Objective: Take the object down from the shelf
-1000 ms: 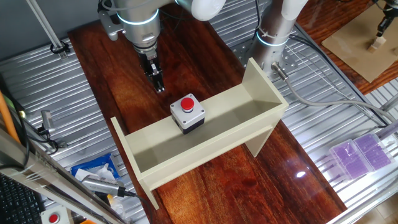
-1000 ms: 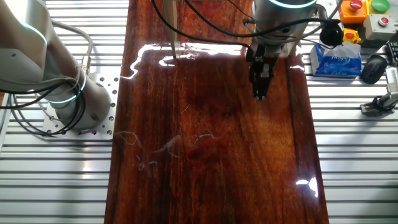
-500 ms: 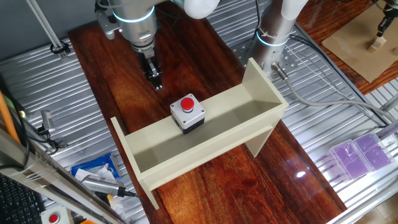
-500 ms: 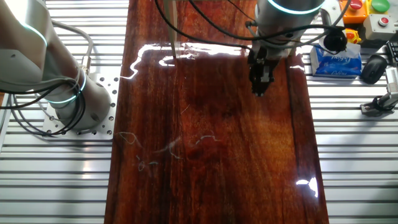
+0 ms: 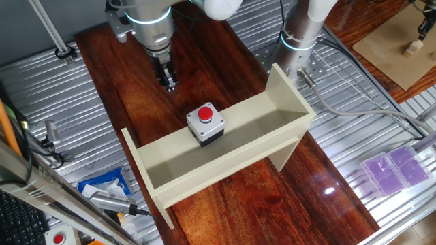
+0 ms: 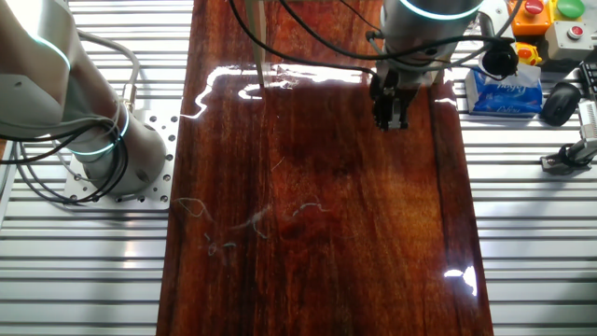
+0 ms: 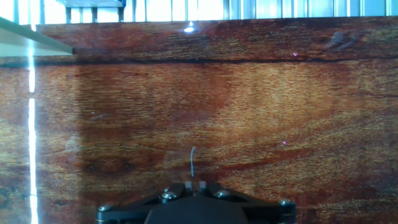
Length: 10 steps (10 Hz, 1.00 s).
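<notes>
The object, a small grey box [image 5: 206, 123] with a black base and a red button on top, sits on the back rim of the long cream shelf [image 5: 231, 158] in one fixed view. My gripper [image 5: 168, 85] hangs over bare wood behind the shelf, well apart from the box, with its fingers pressed together and nothing between them. In the other fixed view the gripper [image 6: 389, 121] is over the wood top; the box does not show there, and only a cream edge of the shelf shows at the top. In the hand view the fingertips [image 7: 194, 184] are closed above bare wood, and a pale cream edge [image 7: 31, 37] shows at the upper left.
A second arm's base [image 5: 300, 34] stands behind the shelf's right end and also shows in the other fixed view [image 6: 103, 140]. A blue packet [image 5: 102, 187] and a pale red-buttoned box [image 5: 58, 238] lie at the front left. Purple boxes [image 5: 395, 170] sit on the right.
My gripper has stayed in place. The box and shelf have not moved.
</notes>
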Available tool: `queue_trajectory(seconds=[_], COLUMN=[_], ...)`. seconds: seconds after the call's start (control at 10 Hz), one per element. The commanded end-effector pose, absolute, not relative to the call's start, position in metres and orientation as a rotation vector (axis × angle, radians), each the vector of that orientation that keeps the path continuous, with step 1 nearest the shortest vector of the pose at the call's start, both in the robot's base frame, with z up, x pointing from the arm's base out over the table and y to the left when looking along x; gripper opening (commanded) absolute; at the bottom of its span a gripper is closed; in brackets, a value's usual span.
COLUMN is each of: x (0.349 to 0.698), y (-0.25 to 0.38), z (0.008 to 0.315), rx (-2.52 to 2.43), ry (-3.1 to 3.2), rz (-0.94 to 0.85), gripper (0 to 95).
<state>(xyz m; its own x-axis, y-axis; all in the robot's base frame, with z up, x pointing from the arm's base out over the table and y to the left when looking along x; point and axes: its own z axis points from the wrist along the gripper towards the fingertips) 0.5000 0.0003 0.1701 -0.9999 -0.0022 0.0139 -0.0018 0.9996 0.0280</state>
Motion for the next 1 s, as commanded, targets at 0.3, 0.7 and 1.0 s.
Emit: queue_trajectory(seconds=[0.3,0.7,1.0], x=[0.4998,0.4971,0.497], y=[0.0002,0.0007,0.0005], z=[0.1703,0.1713,0.1715], rx=[0.006,0.076,0.127], ry=[-3.128,-3.129,-3.115], rz=[-0.043,-0.037,-0.037], gripper=[0.0,0.0,0.0])
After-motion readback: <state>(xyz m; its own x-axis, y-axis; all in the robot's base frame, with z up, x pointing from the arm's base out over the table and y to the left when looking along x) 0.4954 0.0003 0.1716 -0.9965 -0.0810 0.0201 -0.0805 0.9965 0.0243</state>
